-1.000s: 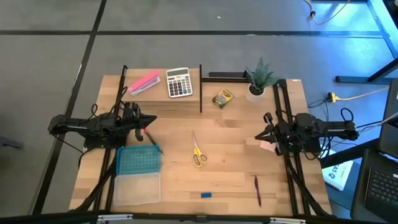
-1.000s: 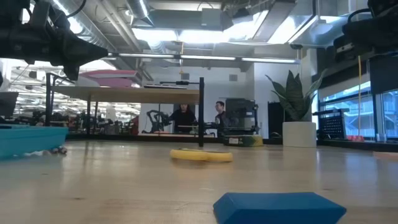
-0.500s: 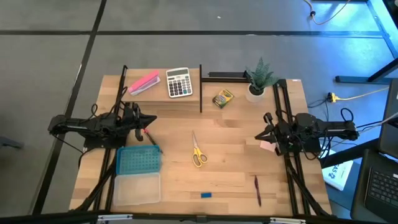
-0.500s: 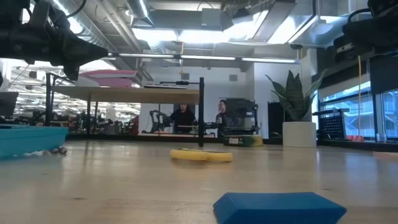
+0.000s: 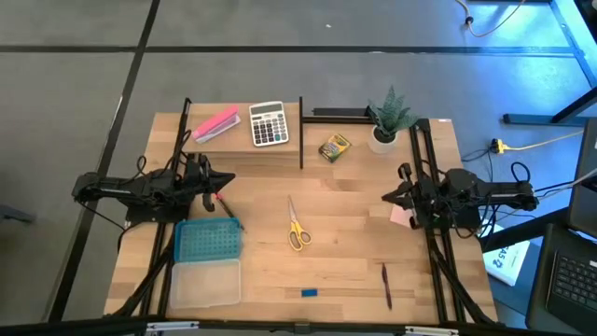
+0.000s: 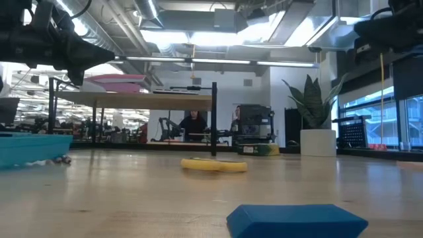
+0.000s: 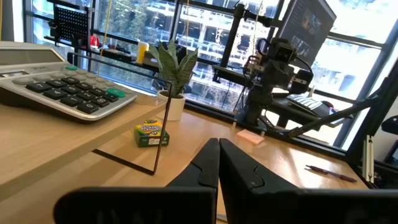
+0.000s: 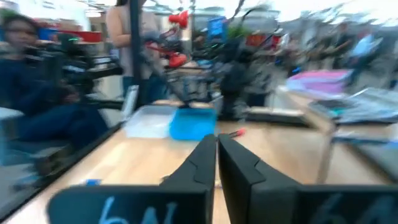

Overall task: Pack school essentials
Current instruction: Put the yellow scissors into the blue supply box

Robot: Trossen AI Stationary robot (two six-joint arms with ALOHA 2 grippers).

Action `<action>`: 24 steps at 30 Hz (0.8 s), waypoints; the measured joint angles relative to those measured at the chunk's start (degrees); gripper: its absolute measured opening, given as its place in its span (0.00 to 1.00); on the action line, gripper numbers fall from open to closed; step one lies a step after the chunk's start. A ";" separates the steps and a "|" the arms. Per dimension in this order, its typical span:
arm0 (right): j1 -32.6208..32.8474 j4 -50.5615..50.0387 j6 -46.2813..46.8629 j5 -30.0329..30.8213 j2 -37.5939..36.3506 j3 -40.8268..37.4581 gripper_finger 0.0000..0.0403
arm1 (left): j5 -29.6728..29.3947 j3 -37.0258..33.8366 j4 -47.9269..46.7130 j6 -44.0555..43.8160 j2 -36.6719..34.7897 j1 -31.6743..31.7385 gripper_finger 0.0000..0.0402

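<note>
No writing is legible; the crayon box (image 5: 334, 147) shows only a yellow-green printed face with a dark oval mark, seen also in the left wrist view (image 7: 151, 133). The bench (image 5: 354, 252) is pale wood planks with a thin black upright divider (image 5: 301, 131) at the back. The scissors (image 5: 297, 230) lie flat mid-bench, steel blades pointing to the back, yellow plastic loops toward the front. The eraser (image 5: 309, 293) is a small blue slab near the front edge; the dark-red pen (image 5: 385, 285) lies to its right, thin and straight. The red-tipped pencil (image 5: 227, 211) lies just beside the left end effector (image 5: 224, 182), next to the blue perforated tray (image 5: 207, 242) and its clear lid (image 5: 204, 283). Left end effector fingers are pressed together, holding nothing, well apart from the scissors. Right end effector (image 5: 390, 198) is likewise closed and empty at the bench's right side, above a small pink block (image 5: 401, 216), with the pen nearer the front and the crayon box farther back to its left.
</note>
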 joint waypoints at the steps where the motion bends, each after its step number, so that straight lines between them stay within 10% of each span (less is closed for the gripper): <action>1: -0.02 0.86 -1.21 2.12 0.00 0.00 0.03 | 0.00 -0.01 0.02 0.00 0.01 -0.01 0.00; 10: -0.02 -2.30 -1.01 14.91 6.74 6.39 0.01 | 0.00 0.00 0.00 0.00 0.02 -0.02 0.00; 24: -0.02 -27.40 10.87 24.08 45.13 41.84 0.00 | 0.00 -0.01 0.01 0.00 0.01 -0.02 0.00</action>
